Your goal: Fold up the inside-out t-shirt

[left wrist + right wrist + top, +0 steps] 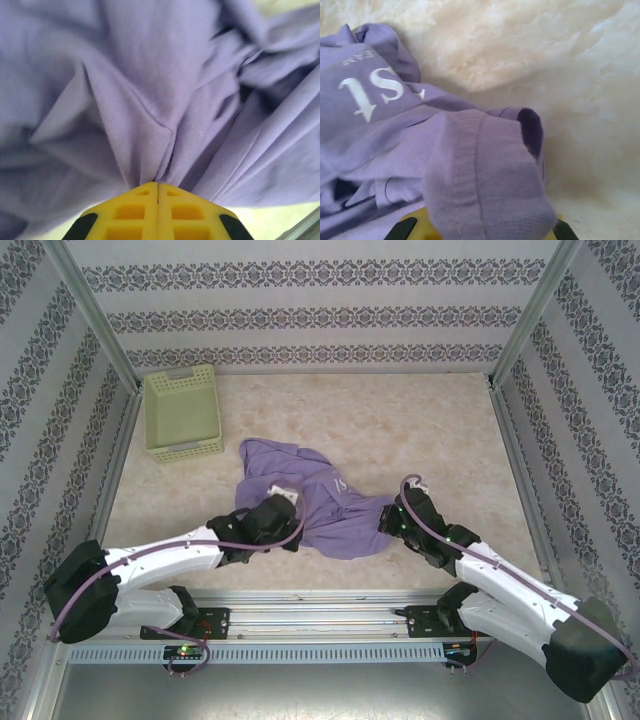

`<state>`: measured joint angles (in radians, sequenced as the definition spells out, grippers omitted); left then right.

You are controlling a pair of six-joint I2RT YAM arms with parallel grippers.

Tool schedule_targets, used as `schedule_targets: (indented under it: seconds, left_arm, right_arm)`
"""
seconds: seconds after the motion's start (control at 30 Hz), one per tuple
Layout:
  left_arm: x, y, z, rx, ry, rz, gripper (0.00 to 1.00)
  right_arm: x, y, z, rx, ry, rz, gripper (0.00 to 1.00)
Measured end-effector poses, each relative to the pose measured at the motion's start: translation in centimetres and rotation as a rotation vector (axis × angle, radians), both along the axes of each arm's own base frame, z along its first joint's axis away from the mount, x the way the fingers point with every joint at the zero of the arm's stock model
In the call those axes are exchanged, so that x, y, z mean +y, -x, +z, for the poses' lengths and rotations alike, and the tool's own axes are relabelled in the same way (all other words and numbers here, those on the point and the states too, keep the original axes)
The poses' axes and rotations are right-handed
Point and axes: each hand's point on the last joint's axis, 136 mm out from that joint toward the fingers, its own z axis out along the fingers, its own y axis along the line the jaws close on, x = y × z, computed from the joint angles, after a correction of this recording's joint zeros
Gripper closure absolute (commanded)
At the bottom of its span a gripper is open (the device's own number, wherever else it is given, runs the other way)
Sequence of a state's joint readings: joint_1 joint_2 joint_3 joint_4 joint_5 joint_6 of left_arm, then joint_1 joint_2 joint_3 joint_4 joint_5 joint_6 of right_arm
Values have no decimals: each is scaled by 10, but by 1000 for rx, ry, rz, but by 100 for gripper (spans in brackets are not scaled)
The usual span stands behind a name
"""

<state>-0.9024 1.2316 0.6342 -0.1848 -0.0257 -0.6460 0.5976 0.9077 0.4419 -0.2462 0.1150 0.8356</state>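
The inside-out t-shirt (305,502) lies crumpled at the centre of the top view; our left gripper (158,186) is closed on a pinch of it, our right gripper (389,522) on its ribbed edge. We judge it soft and limp, best held at hems.

Pale walls (300,300) banded with dark floral stripes enclose a cream marbled tabletop (400,420), framed by aluminium posts (90,315).
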Motion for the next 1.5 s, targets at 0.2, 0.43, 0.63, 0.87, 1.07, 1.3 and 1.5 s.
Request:
schedule_targets:
  seconds: [0.2, 0.43, 0.63, 0.87, 1.07, 1.3, 1.5]
  left_arm:
    - [5, 11, -14, 36, 5, -16, 72]
    - [-27, -13, 52, -88, 43, -76, 58]
    - [-73, -24, 67, -140, -51, -165, 50]
    - [-81, -34, 14, -88, -306, -191, 43]
    - [-70, -47, -13, -75, -482, -166, 48]
    - [-62, -55, -18, -95, -559, -138, 79]
    - [-57, -56, -14, -110, -563, -124, 93]
  right_arm:
    - [7, 5, -8, 20, -2, 34, 100]
    - [22, 13, 4, -30, -10, 98, 100]
    - [24, 14, 15, -78, -14, 111, 100]
    - [20, 13, 26, -121, -27, 94, 100]
    - [19, 14, 31, -144, -37, 93, 100]
    - [19, 14, 31, -147, -38, 94, 100]
    - [15, 16, 22, -134, -18, 86, 100]
